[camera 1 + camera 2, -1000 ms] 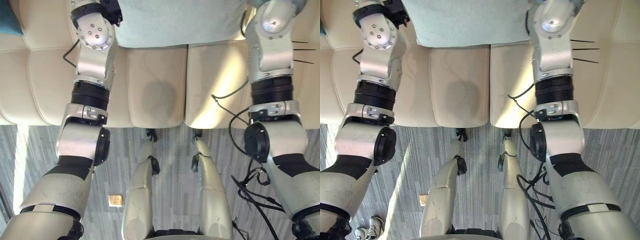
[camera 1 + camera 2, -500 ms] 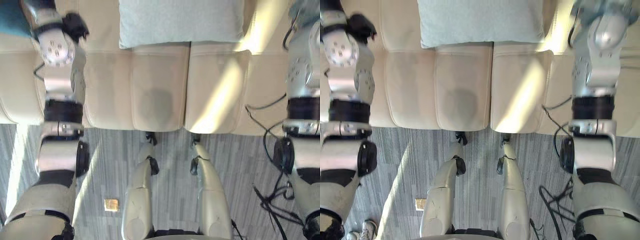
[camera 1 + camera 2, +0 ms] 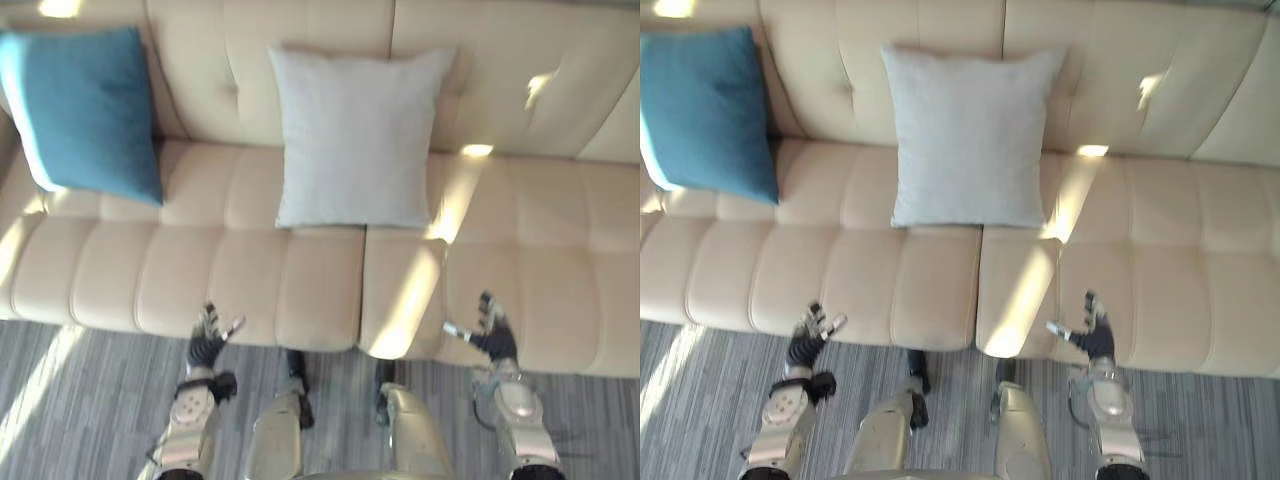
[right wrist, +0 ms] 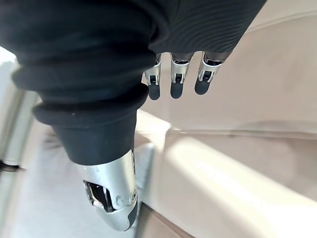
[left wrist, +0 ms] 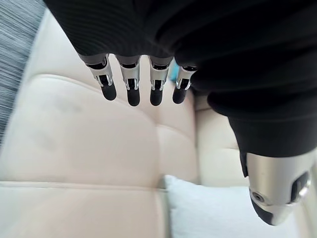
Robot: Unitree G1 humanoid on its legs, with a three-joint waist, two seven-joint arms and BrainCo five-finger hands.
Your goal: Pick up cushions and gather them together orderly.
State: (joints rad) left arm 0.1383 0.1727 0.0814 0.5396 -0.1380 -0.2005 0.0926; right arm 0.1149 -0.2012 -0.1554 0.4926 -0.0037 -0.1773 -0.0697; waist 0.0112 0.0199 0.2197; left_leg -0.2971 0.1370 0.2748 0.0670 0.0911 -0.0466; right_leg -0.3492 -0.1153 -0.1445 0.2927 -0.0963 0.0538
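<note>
I was standing in front of the cream sofa [image 3: 300, 290] with my left hand [image 3: 207, 335] and right hand [image 3: 490, 335] down near the front edge of the seat. Both had their fingers straight and loose, with nothing in them. The pale grey cushion [image 3: 355, 140] stood propped against the backrest about mid-sofa. The teal cushion [image 3: 85, 110] leaned at the far left end, well apart from it. Sun patches lay across the seat just right of the grey one. Streaky grey carpet [image 3: 80, 400] ran along the floor below.
</note>
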